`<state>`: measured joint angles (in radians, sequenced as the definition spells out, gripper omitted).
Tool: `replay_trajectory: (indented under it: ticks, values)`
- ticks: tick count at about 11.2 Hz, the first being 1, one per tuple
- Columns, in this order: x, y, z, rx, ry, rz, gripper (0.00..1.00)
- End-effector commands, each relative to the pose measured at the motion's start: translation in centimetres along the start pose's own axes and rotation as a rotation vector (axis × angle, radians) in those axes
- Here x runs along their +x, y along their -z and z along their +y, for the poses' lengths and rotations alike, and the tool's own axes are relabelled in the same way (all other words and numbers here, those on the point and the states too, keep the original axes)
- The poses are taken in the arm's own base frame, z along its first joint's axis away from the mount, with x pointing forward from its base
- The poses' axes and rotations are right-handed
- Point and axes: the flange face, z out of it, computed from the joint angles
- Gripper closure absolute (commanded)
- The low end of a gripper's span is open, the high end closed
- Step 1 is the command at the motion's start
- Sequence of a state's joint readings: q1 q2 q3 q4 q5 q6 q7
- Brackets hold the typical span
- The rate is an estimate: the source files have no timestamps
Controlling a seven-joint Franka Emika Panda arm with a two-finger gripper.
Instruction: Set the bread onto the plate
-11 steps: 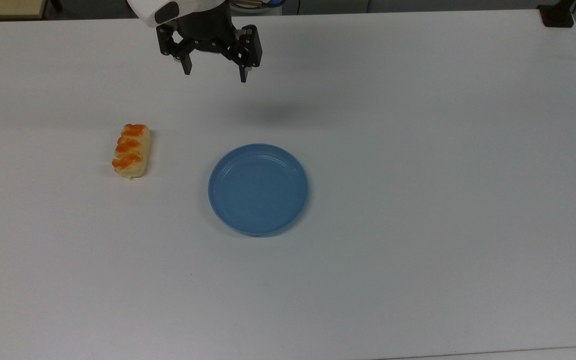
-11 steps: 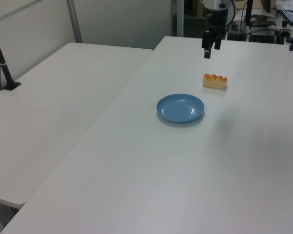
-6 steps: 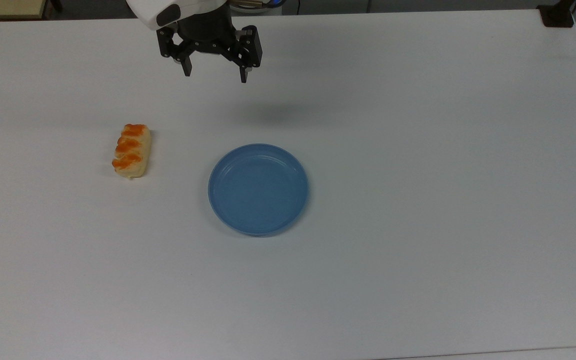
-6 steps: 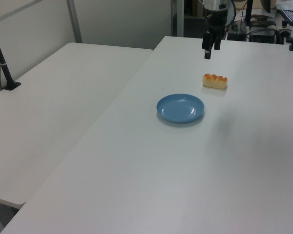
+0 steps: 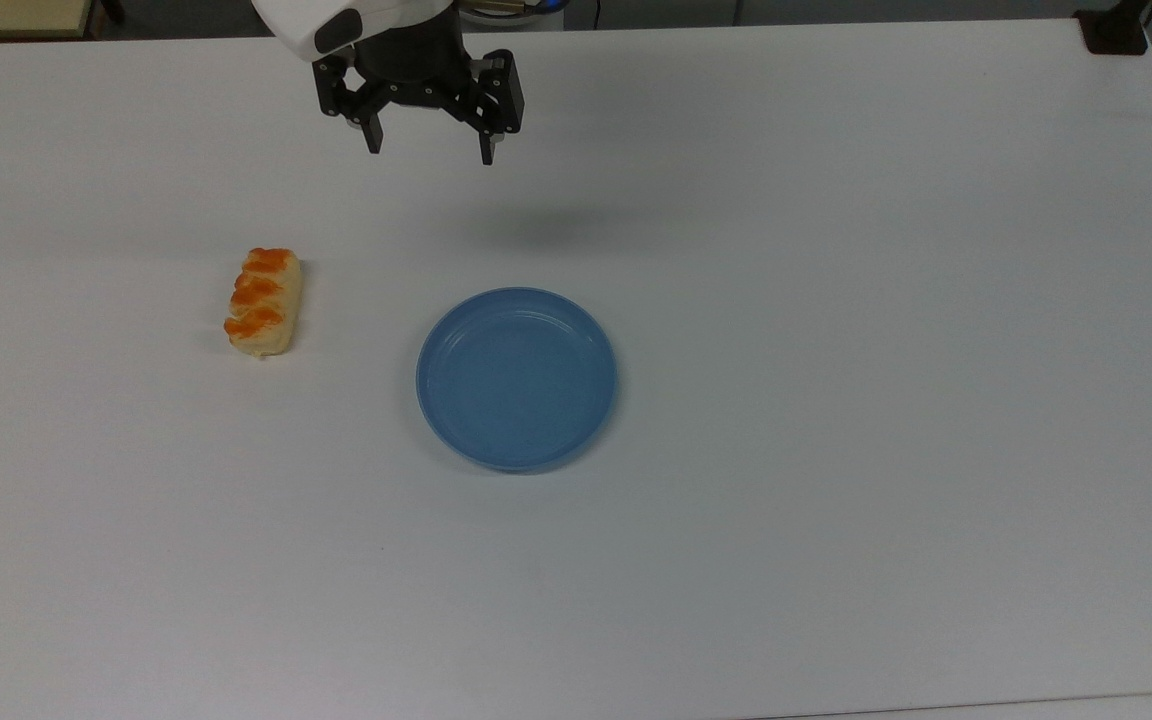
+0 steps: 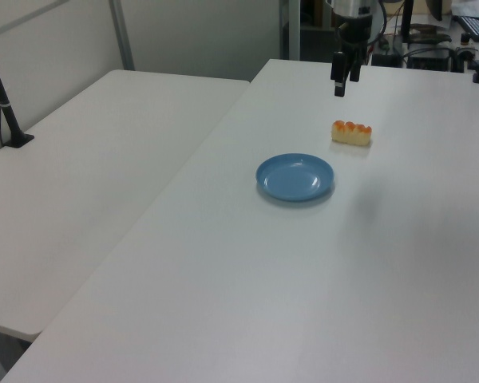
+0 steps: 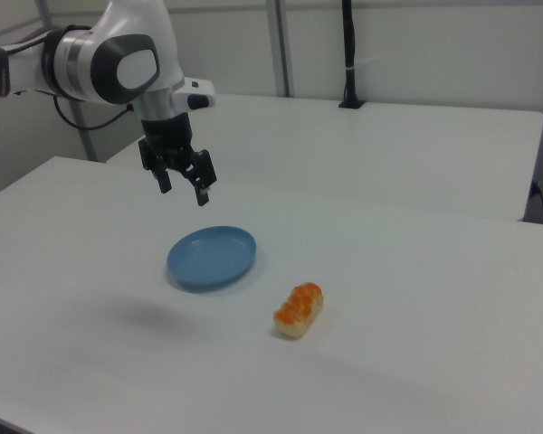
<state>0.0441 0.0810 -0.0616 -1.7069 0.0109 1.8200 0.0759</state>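
task not begun: bread on the worktop, plate bare, gripper up and empty.

worktop (image 5: pixel 836 250) carries both things toward its middle, well in from every edge. plate (image 5: pixel 516 379) holds nothing. bread (image 5: pixel 264 302) lies flat on the worktop to the top view's left of the plate, apart from it. gripper (image 5: pixel 429 152) hangs in the air near the worktop's far edge in the top view, jaws spread wide, nothing between them; the bread lies well apart, nearer the worktop's middle. reach, grasp, carry and release all remain.
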Motion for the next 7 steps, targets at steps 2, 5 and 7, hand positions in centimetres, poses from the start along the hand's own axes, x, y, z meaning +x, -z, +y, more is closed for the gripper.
replay_trajectory:
  ticks: [2, 5, 7]
  values:
    - [-0.4, 0.5, 2.1, -0.007, 0.061, -0.007, 0.00]
    - [0.2, -0.4, 7.6, -0.019, 0.077, -0.005, 0.00]
    - [0.6, -1.9, 11.6, -0.034, 0.051, -0.006, 0.00]
